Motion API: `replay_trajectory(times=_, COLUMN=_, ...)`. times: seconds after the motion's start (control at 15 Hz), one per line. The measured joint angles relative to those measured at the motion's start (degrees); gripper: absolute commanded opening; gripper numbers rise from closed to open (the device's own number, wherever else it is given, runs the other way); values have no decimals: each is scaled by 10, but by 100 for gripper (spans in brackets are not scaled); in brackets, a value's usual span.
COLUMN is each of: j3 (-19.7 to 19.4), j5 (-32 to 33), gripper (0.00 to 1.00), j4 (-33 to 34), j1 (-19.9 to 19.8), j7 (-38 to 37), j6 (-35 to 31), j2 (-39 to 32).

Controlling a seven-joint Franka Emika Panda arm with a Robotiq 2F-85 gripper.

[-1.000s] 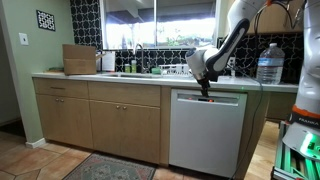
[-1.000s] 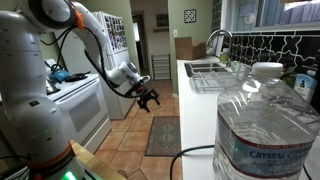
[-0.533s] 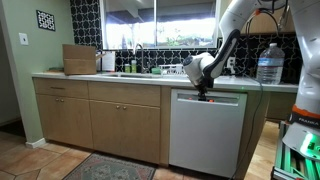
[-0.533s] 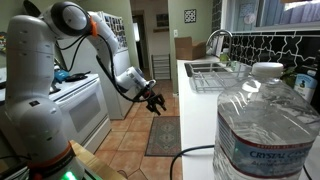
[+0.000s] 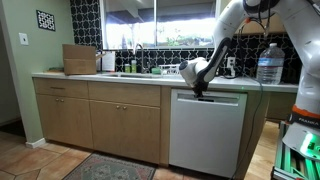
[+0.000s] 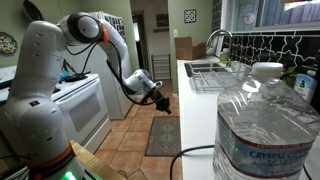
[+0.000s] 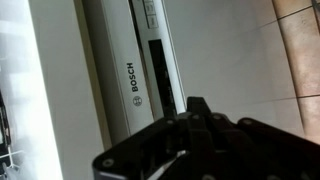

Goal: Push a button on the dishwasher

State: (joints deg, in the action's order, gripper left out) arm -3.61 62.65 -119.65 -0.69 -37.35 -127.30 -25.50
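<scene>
Seeing our gripper point(image 5: 197, 92) pinched shut, empty, w/ tips right by the control strip point(image 7: 133, 82) atop the dishwasher point(image 5: 206, 135); we can't tell if touching tbh. It's under the counter point(image 5: 100, 77), right of the wood cabinets point(image 5: 100, 122).

**A home kitchen lit by daylight**

In an exterior view, a run of tan wooden cabinets point(image 5: 95, 115) with small knobs stands under a pale countertop point(image 5: 75, 76). Above the counter a wide window point(image 5: 160, 20) lets in daylight, with a black-and-white patterned tile backsplash point(image 5: 86, 18) beside it. The wall point(image 5: 15, 80) at the picture's edge is pale green. It carries a white switch plate point(image 5: 24, 39) and a small framed black-and-white pattern point(image 5: 46, 19). The floor point(image 5: 15, 158) is reddish-brown tile, and a patterned rug point(image 5: 110, 168) lies in front of the cabinets. In an exterior view, a tiled aisle runs past a white stove point(image 6: 88, 105) toward a doorway point(image 6: 150, 45) at the far end.
</scene>
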Motion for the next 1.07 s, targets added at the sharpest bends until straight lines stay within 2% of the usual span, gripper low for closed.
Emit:
replay_trajectory(times=0.33, j3=-11, j5=0, gripper=1, j4=31, j1=0, j7=-10, j6=0, j2=-31)
replay_trajectory(times=1.07, j3=-12, j5=0, gripper=0, j4=45, j1=0, j7=-12, j6=1, j2=-35)
